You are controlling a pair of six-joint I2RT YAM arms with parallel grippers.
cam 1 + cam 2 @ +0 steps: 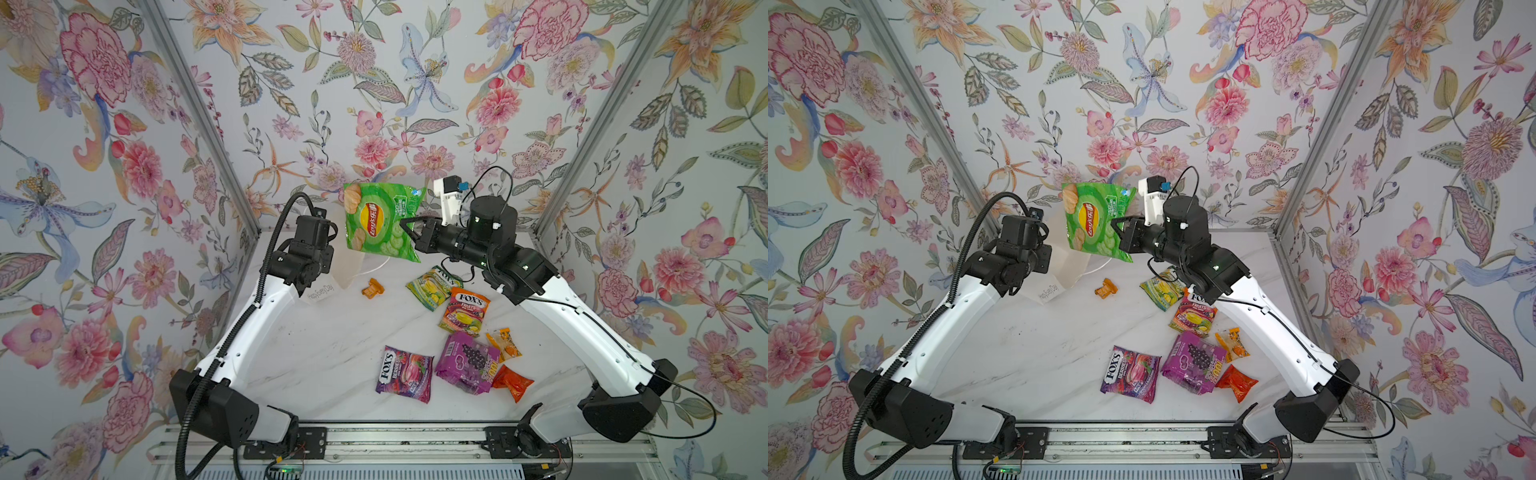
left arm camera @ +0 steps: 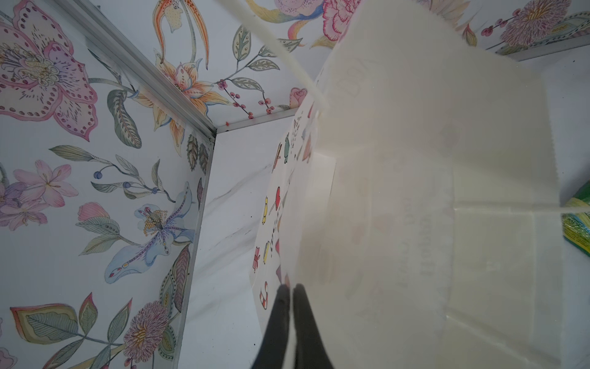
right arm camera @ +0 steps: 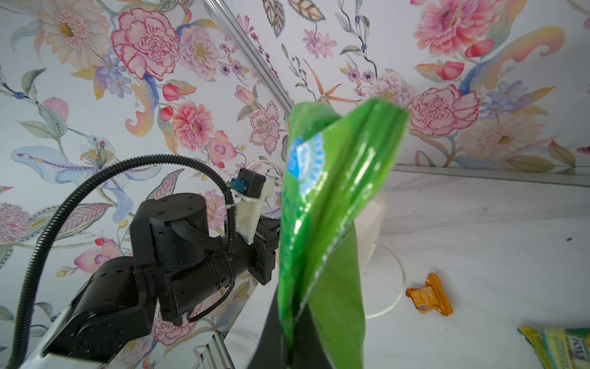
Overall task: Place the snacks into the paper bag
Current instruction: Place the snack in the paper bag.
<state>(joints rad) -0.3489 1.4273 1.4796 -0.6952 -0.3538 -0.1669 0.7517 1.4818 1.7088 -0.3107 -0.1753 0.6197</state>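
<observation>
- Top views: my right gripper [image 1: 409, 232] is pinched on the side edge of the green crisp packet [image 1: 376, 220]. It holds the packet upright in the air over the far part of the marble table [image 1: 324, 353], just beside the paper bag [image 1: 347, 266].
- In both top views the paper bag stands far left on the table, half hidden behind the left arm [image 1: 1017, 253]. Its grey lettering shows low on one wall.
- The other snacks lie flat on the table: small orange sachet [image 1: 372, 287], yellow-green packet [image 1: 430, 286], orange FRUITS packet [image 1: 465, 309], grape packet [image 1: 467, 361], BERRIES packet [image 1: 405, 374], yellow sachet [image 1: 505, 343], red-orange packet [image 1: 513, 382].
- Left wrist: my left gripper [image 2: 291, 294] has its fingers pressed together on the thin edge of the paper bag's wall. The white inside of the bag fills most of this view.
- Right wrist: the dark fingers are clamped on the green crisp packet's side edge, and the packet stands up from them. The paper bag shows just behind it, the small orange sachet well apart on the table.
</observation>
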